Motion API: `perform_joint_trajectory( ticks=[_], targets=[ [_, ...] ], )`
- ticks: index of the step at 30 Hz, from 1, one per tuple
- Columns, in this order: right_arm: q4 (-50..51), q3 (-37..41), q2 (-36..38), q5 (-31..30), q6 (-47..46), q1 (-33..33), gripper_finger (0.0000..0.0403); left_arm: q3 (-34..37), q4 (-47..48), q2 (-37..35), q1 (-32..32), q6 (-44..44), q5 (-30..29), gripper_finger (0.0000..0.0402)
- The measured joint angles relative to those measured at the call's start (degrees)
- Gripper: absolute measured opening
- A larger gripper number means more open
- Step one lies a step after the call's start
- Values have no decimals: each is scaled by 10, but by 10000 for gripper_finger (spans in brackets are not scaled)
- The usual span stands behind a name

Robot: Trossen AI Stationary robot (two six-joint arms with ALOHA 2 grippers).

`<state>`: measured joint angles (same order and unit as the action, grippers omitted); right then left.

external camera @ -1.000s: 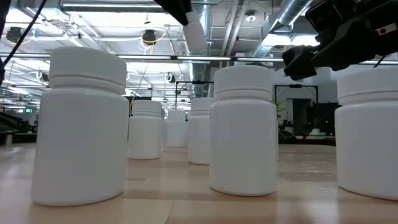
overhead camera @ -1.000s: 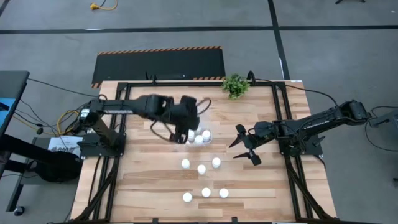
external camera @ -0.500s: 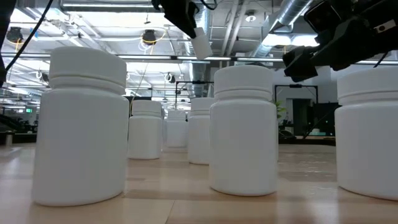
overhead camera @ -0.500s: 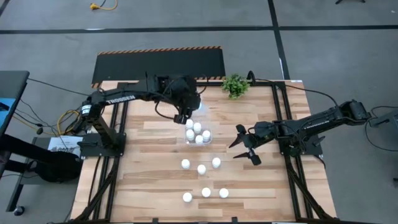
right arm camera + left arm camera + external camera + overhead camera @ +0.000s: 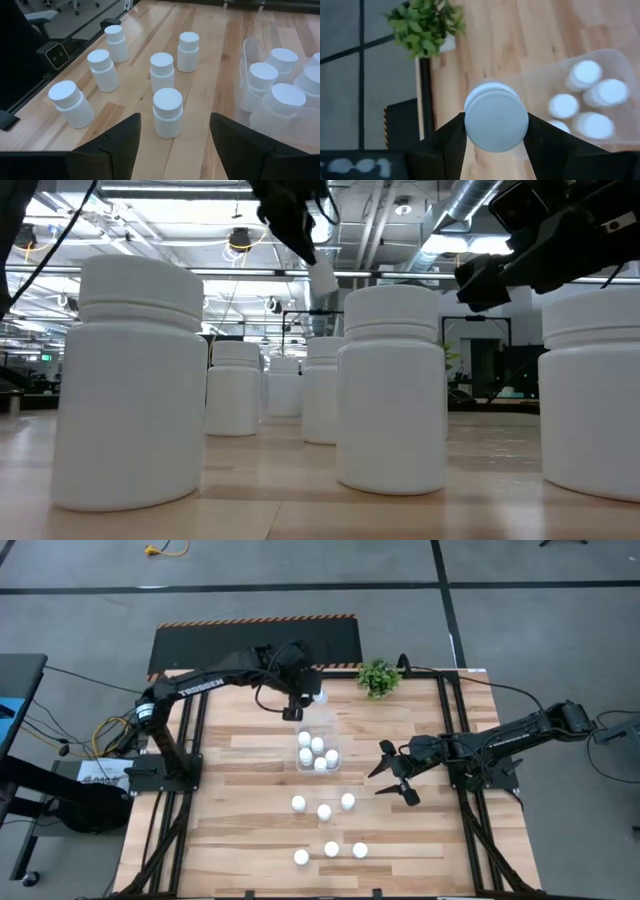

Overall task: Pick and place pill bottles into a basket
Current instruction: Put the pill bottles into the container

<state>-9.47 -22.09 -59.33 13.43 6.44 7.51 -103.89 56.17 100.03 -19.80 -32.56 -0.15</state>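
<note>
Currently the left gripper (image 5: 303, 700) is clamped on one pill bottle (image 5: 496, 117), held up off the table (image 5: 250, 820) near the far edge; in the left wrist view both fingers (image 5: 451, 145) press the bottle's sides just under the cap. The low view shows that bottle tilted in the air, hanging from the gripper (image 5: 300, 240). The basket (image 5: 318, 752) sits on the table just short of the gripper, toward the near side, with five bottles (image 5: 317, 744) showing inside it; the held bottle is apart from it and not over it in the high view. A potted plant (image 5: 377, 678) stands beside the gripper toward the right arm's side, near but not touching. The right gripper (image 5: 392, 772) waits at the right of the table with its fingers spread wide, holding nothing. Six loose bottles (image 5: 324, 811) stand upright on the table between it and the near edge: three in a cluster just beyond its fingertips and three farther on, all apart from the fingers (image 5: 112, 145). From the right gripper the basket (image 5: 280, 95) lies off to one side of those bottles, level with the nearest ones.
</note>
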Motion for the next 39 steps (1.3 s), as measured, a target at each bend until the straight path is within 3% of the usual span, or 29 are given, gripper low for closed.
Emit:
perform_joint_trajectory(
  ticks=[6,20,27,39],
  targets=[
    [-1,1,-16,0,0,0,230,1,21,41,-20,-6,12,168],
    [-79,-10,-161,2,10,-19,230,1,54,109,-36,-31,47,168],
    [-78,-28,-179,22,14,-21,230,6,88,107,-33,-29,105,168],
    [-77,-28,-179,32,15,-21,230,21,93,107,-33,-25,117,168]
  ],
)
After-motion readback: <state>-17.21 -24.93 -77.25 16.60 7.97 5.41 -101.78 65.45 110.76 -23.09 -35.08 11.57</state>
